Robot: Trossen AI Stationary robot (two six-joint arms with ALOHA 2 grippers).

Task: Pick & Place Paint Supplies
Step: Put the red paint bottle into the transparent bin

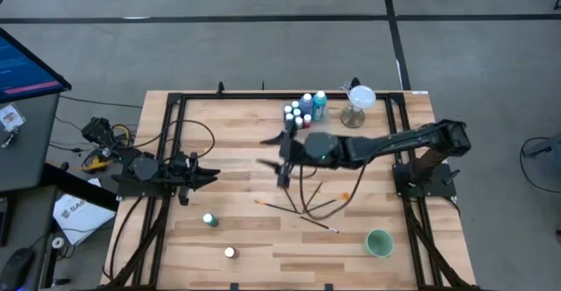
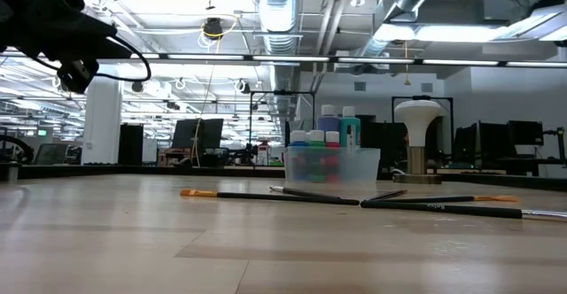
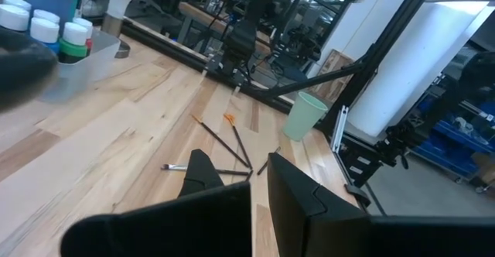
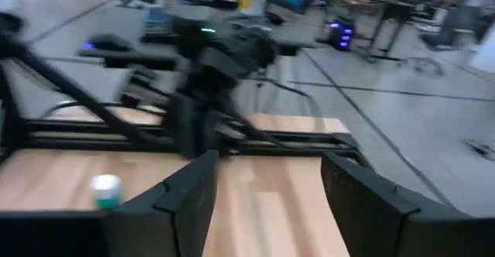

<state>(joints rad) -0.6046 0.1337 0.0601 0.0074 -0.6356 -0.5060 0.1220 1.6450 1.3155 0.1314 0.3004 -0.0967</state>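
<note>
Several white-capped paint bottles (image 1: 302, 109) stand in a clear tub (image 2: 332, 166) at the table's far middle. Two loose bottles, a green one (image 1: 209, 220) and a reddish one (image 1: 230, 252), stand upright near the front left. Several thin paintbrushes (image 1: 307, 202) lie flat and crossed on the table's middle. My right gripper (image 1: 280, 159) hangs open above the table's middle, just beyond the brushes, with nothing between its fingers (image 4: 267, 203). My left gripper (image 1: 215, 175) rests shut at the table's left, pointing level toward the middle (image 3: 241, 168).
A white-topped stemmed stand (image 1: 358, 102) stands right of the tub. A round green cup (image 1: 379, 243) stands at the front right. Black frame rails (image 1: 171, 133) run along the table's left and right sides. Bare wood lies between the loose bottles and the brushes.
</note>
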